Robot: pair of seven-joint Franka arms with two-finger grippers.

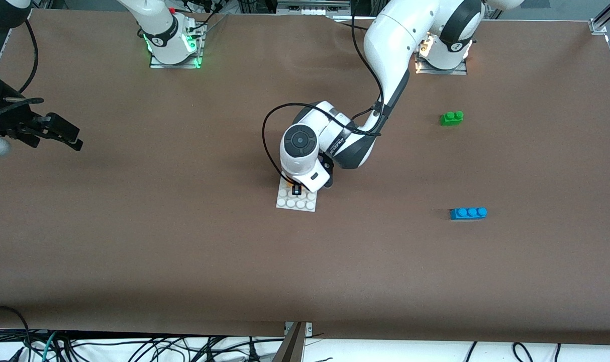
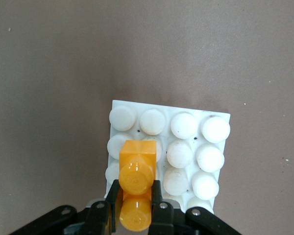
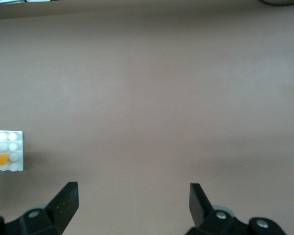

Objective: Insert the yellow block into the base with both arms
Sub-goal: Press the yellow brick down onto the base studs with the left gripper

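The left gripper's fingers (image 2: 157, 196) pinch the yellow block (image 2: 136, 182) from two sides, one black finger on each flank of the block. The left gripper (image 2: 135, 203) stands directly over the base (image 2: 186, 113), with the block held stud-side toward the wrist camera. In the left wrist view the block overlaps the studs mainly along the second column from one edge of the base; whether its underside is fully pressed onto those studs cannot be told. In the right wrist view the block shows as an orange strip lying within the outline of the base.

The base is a white square plate with a grid of round studs. It lies flat near the middle of the table (image 1: 184, 261). In the front view the left arm (image 1: 385, 45) reaches from its mount down to the base, and its wrist covers the part of the base farther from the front camera.

The right gripper (image 3: 132, 198) has its fingers (image 3: 66, 198) spread wide, with nothing between them. It hangs over bare table at the right arm's end, well apart from the base, and the right arm still moves slowly there.

A green block (image 1: 451, 118) sits toward the left arm's end of the table. A blue block (image 1: 468, 213) lies at the same end, nearer to the front camera than the green block. Both are well apart from the base.
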